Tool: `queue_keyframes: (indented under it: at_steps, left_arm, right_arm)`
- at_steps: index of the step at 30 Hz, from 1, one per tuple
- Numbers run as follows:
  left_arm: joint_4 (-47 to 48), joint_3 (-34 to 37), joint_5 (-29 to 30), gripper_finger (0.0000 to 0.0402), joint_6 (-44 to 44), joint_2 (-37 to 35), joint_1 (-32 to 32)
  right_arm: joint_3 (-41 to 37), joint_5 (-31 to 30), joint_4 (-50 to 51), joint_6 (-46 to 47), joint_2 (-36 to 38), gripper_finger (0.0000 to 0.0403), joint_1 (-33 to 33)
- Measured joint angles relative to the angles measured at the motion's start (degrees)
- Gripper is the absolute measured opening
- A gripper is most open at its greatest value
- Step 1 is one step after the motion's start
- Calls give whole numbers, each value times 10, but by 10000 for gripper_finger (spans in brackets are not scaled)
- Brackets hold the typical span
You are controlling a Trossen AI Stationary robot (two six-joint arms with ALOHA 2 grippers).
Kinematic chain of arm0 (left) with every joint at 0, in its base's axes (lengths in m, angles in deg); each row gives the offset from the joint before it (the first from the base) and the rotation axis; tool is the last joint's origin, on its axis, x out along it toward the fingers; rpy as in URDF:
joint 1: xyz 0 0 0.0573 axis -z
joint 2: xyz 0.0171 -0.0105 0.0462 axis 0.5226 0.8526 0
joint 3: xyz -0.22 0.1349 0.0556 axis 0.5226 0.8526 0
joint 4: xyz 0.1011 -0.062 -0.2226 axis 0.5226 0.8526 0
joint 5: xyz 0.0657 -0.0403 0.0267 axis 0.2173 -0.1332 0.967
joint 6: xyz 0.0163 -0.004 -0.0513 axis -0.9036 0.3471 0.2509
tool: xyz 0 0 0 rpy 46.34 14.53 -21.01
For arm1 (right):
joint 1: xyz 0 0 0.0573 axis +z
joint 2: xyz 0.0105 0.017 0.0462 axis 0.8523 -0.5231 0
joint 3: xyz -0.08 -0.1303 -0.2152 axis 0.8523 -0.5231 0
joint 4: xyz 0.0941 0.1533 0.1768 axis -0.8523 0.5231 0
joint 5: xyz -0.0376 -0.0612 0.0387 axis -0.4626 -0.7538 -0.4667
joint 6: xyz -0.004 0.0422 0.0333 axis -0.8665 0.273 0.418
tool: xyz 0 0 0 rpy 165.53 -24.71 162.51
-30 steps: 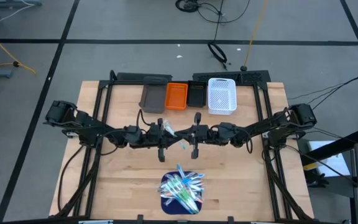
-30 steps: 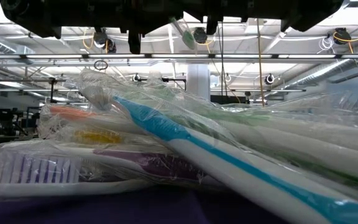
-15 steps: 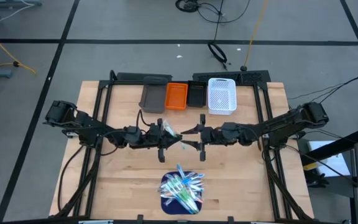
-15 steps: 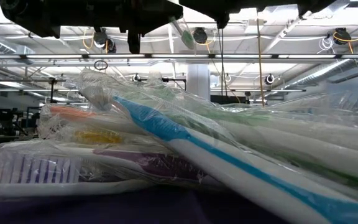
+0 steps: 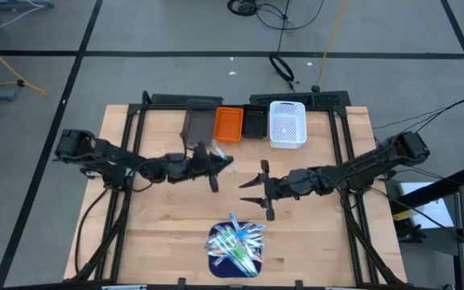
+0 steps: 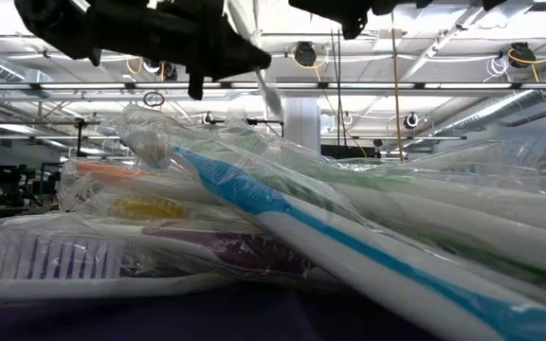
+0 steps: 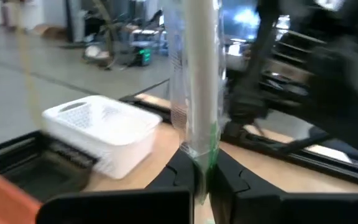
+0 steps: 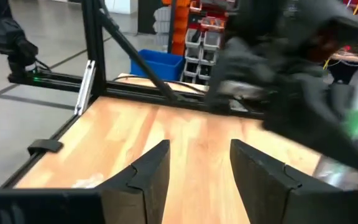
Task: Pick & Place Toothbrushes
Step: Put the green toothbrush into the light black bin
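A pile of toothbrushes (image 5: 236, 244) in clear wrappers lies on a dark blue mat (image 5: 216, 262) near the table's front edge and fills the low view (image 6: 282, 227). My left gripper (image 5: 214, 167) hangs above the table's middle, shut on one wrapped toothbrush (image 7: 199, 81) with a white and green handle. My right gripper (image 5: 254, 190) is to its right and nearer the pile. It stands open (image 8: 197, 171) with nothing between its fingers. My left gripper pinches the wrapped toothbrush between its two fingers (image 7: 180, 175), on the green part of the handle (image 7: 205, 148). The fingers reach roughly level from the table's left. The brush sticks out past the fingertips, lifted clear of the table.
A grey bin (image 5: 198, 125), an orange bin (image 5: 229, 125), a black bin (image 5: 254, 122) and a white basket (image 5: 287, 123) stand in a row at the table's far edge. A black frame (image 5: 127, 161) runs along both sides. Bare wood lies between the bins and the pile.
My right gripper has opened, let go of the toothbrush and drawn back toward the table's right and near edge. My left gripper keeps the brush and has swung a little toward the far edge, toward the bins.
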Motion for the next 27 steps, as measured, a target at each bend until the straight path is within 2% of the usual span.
queue_keyframes:
  at_steps: [3, 6, 12, 16, 22, 27]
  left_arm:
    - [95, 0, 0, 14, 21, -39, -32]
    - [148, -1, 1, 6, 22, -77, -62]
    - [258, 0, 20, 17, 31, -141, -130]
    - [297, 0, 24, 6, 33, -145, -176]
    - [326, 0, 24, 22, 42, -135, -241]
    - [331, 0, 8, 7, 41, -137, -297]
  right_arm:
    - [0, 0, 10, 13, 0, 159, 9]
    - [0, 0, 19, 23, 0, 160, 18]
    - [0, 0, 25, 29, 0, 156, 31]
    - [0, 0, 25, 29, 0, 157, 37]
    - [0, 0, 27, 41, 0, 155, 37]
    - [0, 0, 32, 43, 0, 155, 37]
